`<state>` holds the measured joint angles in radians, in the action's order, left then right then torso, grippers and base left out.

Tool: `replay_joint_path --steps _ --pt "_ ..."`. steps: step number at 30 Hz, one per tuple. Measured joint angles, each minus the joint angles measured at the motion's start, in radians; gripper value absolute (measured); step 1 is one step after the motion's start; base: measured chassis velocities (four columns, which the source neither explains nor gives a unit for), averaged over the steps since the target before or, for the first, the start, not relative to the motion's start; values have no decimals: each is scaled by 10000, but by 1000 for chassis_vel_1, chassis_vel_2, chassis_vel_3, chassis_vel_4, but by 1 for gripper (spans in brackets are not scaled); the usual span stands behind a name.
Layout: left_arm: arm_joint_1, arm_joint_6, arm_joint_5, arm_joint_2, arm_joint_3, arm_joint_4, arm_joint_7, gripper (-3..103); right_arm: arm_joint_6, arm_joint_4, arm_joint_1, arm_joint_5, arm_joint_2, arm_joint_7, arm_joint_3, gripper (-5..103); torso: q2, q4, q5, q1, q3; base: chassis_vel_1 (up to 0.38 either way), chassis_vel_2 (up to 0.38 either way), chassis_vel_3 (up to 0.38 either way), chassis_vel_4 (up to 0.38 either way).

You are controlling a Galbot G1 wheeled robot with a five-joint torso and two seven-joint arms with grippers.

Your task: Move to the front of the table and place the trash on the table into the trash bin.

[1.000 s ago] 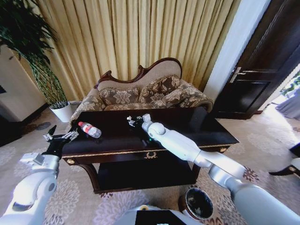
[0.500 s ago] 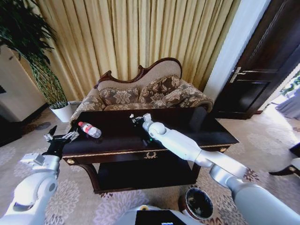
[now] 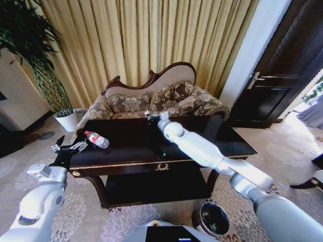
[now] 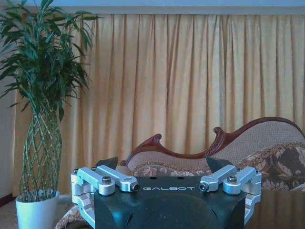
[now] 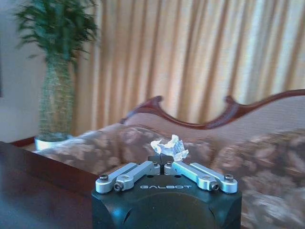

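We see the right gripper [image 5: 164,161] with its fingertips [image 5: 157,160] pressed together on a small white crumpled scrap [image 5: 169,147], which sticks up just past the tips. In the head view that gripper [image 3: 153,116] is raised over the far side of the table [image 3: 222,132], in front of the sofa [image 3: 156,99], its arm reaching in across the dark tabletop from the robot's right.

The left gripper [image 4: 162,168] holds nothing; its fingers [image 4: 106,162] stand wide apart, the two dark tips spread to either side of the wrist block. In the head view it [image 3: 67,149] hovers just off the table's left end, near the corner and apart from the wood.

The bottle [image 3: 96,139], clear with a red label and cap, lies on its side on the tabletop near that left end, close to the left gripper but not touching it. The trash bin [image 3: 214,219] stands on the carpet below the table's front right side, open mouth up.
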<state>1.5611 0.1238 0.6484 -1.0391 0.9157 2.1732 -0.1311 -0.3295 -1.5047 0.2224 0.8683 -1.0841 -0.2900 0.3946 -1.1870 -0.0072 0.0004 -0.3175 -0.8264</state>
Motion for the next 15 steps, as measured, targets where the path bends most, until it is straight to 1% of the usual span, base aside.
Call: replay_joint_path --steps 1,2,4,5,7,8,9,10,12,13,15 --pt "-28 14 15 21 -23 -38 -28 100 -77 -370 268 -21 266 -306 -242 0 0 1 0 0 0 0 0 0 0" --pt "-28 14 15 21 -23 -38 -28 100 -77 -370 268 -21 266 -306 -242 0 0 1 0 0 0 0 0 0 0" --pt "-61 36 87 125 -50 -124 -33 100 -168 -1138 1177 -18 854 -1072 -1061 0 -1 3 1 0 0 0 0 0 0" --pt "-61 36 87 125 -50 -124 -33 100 -168 -1138 1177 -18 854 -1072 -1061 0 -1 3 1 0 0 0 0 0 0" --pt "-60 40 109 216 -83 -165 6 100 -193 -1584 2011 12 1362 -1278 -1814 0 -1 4 3 0 0 0 0 0 0" --pt "-60 41 109 238 -104 -177 29 100 -195 -1709 2284 11 1530 -1280 -2073 0 0 0 3 0 0 0 0 0 0" --pt "-60 41 109 238 -104 -177 29 100 -195 -1709 2284 11 1530 -1280 -2073 0 0 0 3 0 0 0 0 0 0" --pt "-60 41 109 254 -157 -181 64 100 -195 -2053 2990 7 2069 -1275 -2751 0 0 -2 3 0 0 0 0 0 0" --pt "-64 41 121 253 -209 -180 83 100 -126 -2366 3550 1 2519 -1300 -3240 0 0 -1 5 0 0 0 0 0 0" --pt "-64 41 121 253 -209 -180 83 100 -126 -2366 3550 1 2519 -1300 -3240 0 0 -1 5 0 0 0 0 0 0" --pt "-132 41 138 302 -283 -260 99 100 64 -2861 4386 -90 3115 -1323 -3929 0 -1 2 2 1 1 0 0 0 0"
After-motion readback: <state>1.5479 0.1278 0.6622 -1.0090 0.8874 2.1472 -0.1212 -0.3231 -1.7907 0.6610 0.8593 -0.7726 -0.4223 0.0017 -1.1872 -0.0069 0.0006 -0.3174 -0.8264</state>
